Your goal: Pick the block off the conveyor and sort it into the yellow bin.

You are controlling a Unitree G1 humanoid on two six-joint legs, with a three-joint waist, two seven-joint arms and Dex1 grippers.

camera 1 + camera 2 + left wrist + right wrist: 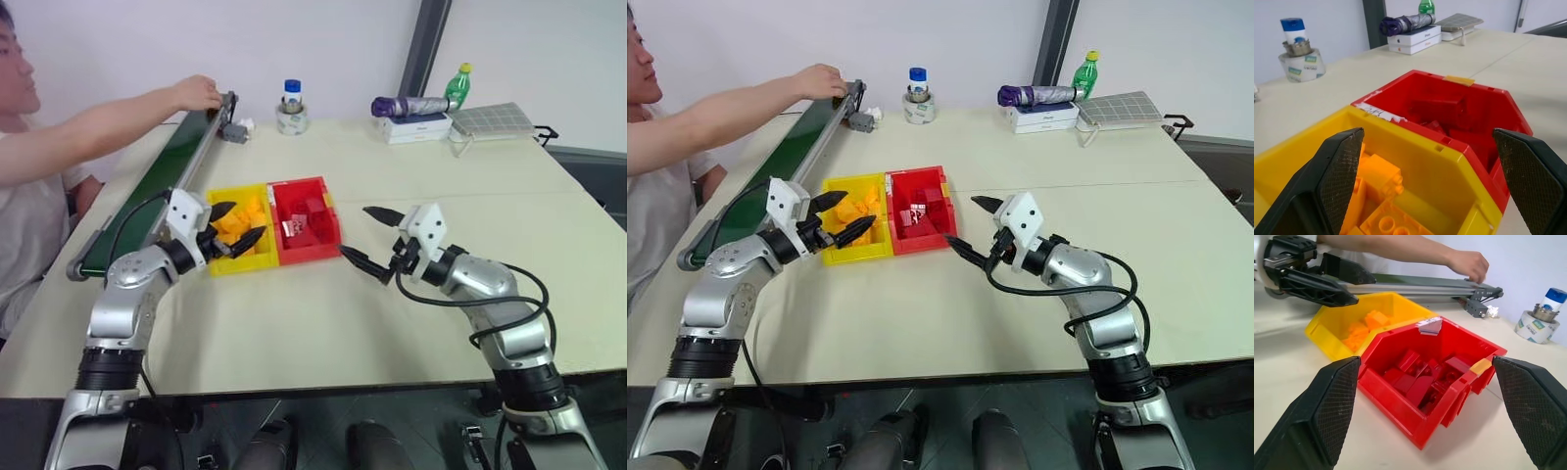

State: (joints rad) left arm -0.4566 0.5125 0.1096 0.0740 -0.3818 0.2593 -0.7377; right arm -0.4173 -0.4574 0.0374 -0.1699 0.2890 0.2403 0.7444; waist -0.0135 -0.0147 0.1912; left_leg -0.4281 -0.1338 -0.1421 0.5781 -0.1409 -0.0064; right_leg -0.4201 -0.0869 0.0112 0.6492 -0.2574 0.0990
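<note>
Nearest, the right gripper (pixel 370 241) is held level over the pale matt surface (pixel 411 176) just right of the red bin (pixel 329 238), its black jaws spread wide and empty. To the left, the left gripper (pixel 235 228) is poised at the near left edge of the yellow bin (pixel 240 262), jaws likewise spread with nothing pinched. Both bins are glossy moulded plastic trays with low walls, set touching side by side; studded yellow-orange bricks (pixel 1382 197) are heaped in the yellow one, dark red bricks (pixel 1418 377) in the red. No block can be made out on the dark green belt of the conveyor (pixel 167 171), which runs far-left between grey metal rails. At its far end a person's hand (pixel 199 93) is resting. The step is judged to be a wait between sorts; next, a reach by the left gripper over the belt is called for once a block is delivered.
</note>
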